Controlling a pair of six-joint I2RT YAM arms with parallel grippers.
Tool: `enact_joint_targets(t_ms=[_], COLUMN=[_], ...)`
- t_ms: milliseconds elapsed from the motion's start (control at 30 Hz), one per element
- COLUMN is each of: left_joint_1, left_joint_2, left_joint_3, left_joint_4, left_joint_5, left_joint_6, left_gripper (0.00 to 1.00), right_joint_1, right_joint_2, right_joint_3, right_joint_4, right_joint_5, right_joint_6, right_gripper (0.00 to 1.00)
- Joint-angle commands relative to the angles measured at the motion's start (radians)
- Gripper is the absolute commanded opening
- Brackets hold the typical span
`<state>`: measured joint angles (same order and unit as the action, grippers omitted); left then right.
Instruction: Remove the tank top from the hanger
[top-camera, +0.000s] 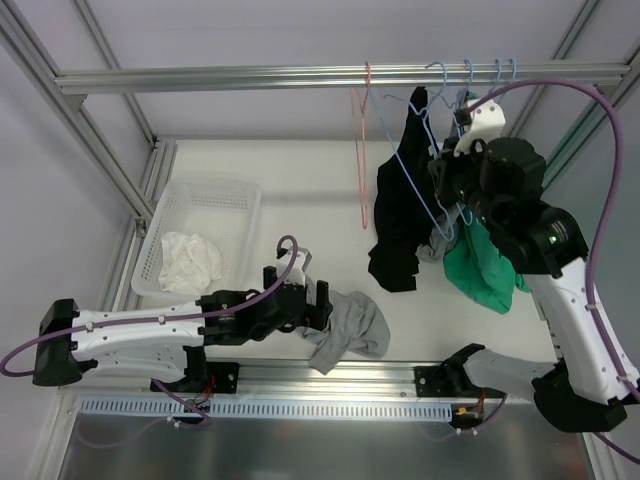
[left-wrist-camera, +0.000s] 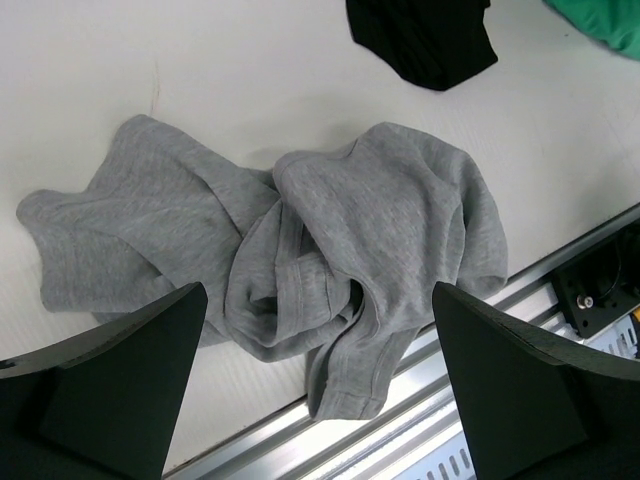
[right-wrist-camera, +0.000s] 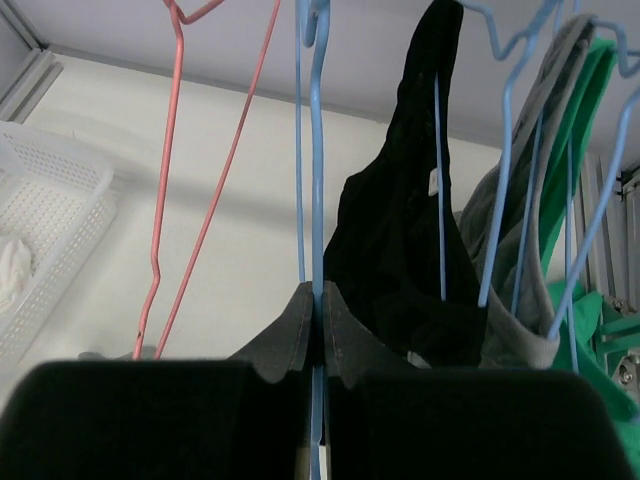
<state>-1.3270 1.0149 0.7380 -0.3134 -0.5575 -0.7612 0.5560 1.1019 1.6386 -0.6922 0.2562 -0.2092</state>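
Near edge: left gripper (left-wrist-camera: 318, 345) released, jaws spread wide, hovering low over grey tank top (left-wrist-camera: 380, 220), no contact visible.

Tank top location: off any hanger, on white table (top-camera: 300, 190), just in front of left gripper, right of centre along the near side.

Orientation: long axis diagonal in top view, bulk toward far-right, narrow tail toward near-left. Tail end draped onto aluminium edge rail (left-wrist-camera: 400, 420). In left wrist view, spread side to side across the frame, wider than the gap between the jaws.

Look: heather-grey knit, crumpled and twisted in the middle, ribbed bound edges folded inward, one looped opening showing near centre. Two lobes, flatter one on the left, bunched one on the right. Neck versus hem end: cannot tell.

Further left: white mesh basket (top-camera: 235, 200) with white cloth (top-camera: 190, 262) inside.

Mid table, hanging: black garment (top-camera: 400, 210) on a blue hanger, lower edge just above the table. Right of it, green garment (top-camera: 485, 265) plus another grey garment (right-wrist-camera: 500, 310), both on blue hangers.

Right gripper (right-wrist-camera: 318, 310) raised, clenched on wire of bare blue hanger (right-wrist-camera: 316, 150), wire pinched upright between fingertips.

Far: bare pink hanger (top-camera: 362, 150) left of the blue ones, all hooked on aluminium crossbar (top-camera: 250, 77).
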Motion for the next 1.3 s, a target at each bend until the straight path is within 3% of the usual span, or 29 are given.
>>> enact_joint_targets(t_ms=[0,400,800,833,933,1133,1267], left_joint_1=[0.002,0.002,0.002,0.000,0.000,0.000,0.000], left_joint_2=[0.017,0.047,0.014,0.037,0.106,0.284,0.456], left_joint_3=[0.031,-0.008,0.021,0.034,0.083,0.159,0.199], left_joint_4=[-0.009,-0.007,-0.004,-0.004,0.003,0.065,0.099], left_joint_5=[0.034,0.034,0.103,0.128,0.177,0.263,0.210], left_joint_6=[0.033,0.003,0.068,0.080,0.128,0.161,0.158], left_gripper=[0.99,0.99,0.99,0.99,0.99,0.99,0.99], right_joint_1=[-0.002,0.048,0.105,0.105,0.105,0.104,0.104], right_joint_2=[0.067,0.288,0.197,0.184,0.101,-0.150,-0.302], right_joint_3=[0.102,0.210,0.043,0.026,-0.025,-0.141,-0.189], right_joint_4=[0.048,0.045,0.085,0.085,0.083,0.065,0.010], right_joint_5=[0.031,0.072,0.123,0.101,0.072,0.064,0.046], right_joint_6=[-0.053,-0.117,-0.064,-0.055,-0.013,0.013,0.021], right_gripper=[0.00,0.00,0.03,0.39,0.97,0.99,0.99])
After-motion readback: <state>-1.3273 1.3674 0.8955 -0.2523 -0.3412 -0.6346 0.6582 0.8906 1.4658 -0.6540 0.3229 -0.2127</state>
